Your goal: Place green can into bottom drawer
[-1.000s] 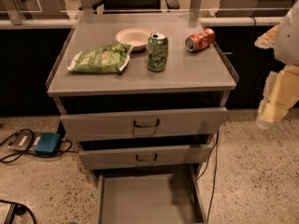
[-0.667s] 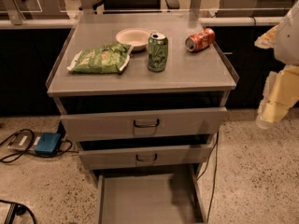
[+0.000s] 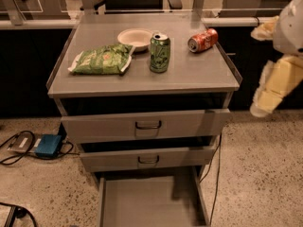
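The green can (image 3: 160, 52) stands upright on the grey cabinet top (image 3: 199, 70), near its middle, silver top with pull tab facing up. The bottom drawer (image 3: 149, 202) is pulled out at the foot of the cabinet and its flat grey floor shows bare. My gripper (image 3: 266, 94) hangs at the right edge of the view, to the right of the cabinet and well away from the can; it holds nothing that I can see.
A flat green chip bag (image 3: 102, 59) lies left of the can, a white bowl (image 3: 135, 38) behind it, a red-orange can (image 3: 202, 40) on its side at the back right. Two upper drawers (image 3: 147, 124) stand slightly open. Cables and a blue box (image 3: 47, 145) lie on the floor at left.
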Available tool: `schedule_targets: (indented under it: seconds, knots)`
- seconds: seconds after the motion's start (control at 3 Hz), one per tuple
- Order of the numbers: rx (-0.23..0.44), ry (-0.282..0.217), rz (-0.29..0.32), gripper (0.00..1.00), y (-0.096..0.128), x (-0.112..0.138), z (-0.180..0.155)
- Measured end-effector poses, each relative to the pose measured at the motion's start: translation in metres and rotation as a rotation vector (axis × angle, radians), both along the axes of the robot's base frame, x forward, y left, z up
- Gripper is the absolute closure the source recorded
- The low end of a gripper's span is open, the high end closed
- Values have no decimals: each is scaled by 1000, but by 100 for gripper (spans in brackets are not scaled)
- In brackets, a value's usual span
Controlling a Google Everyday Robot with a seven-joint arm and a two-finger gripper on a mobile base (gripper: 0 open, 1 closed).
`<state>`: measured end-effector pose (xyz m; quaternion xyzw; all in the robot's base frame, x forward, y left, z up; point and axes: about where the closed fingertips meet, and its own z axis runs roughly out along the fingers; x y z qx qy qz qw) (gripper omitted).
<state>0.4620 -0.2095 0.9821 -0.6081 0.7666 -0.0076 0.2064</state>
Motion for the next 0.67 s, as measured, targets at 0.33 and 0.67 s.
schedule_targets:
  seconds: [0.33,0.67]
  knots:
    - [136,-84,6,0,8,52,3]
    - [211,-120,-2,0,16,87,7]
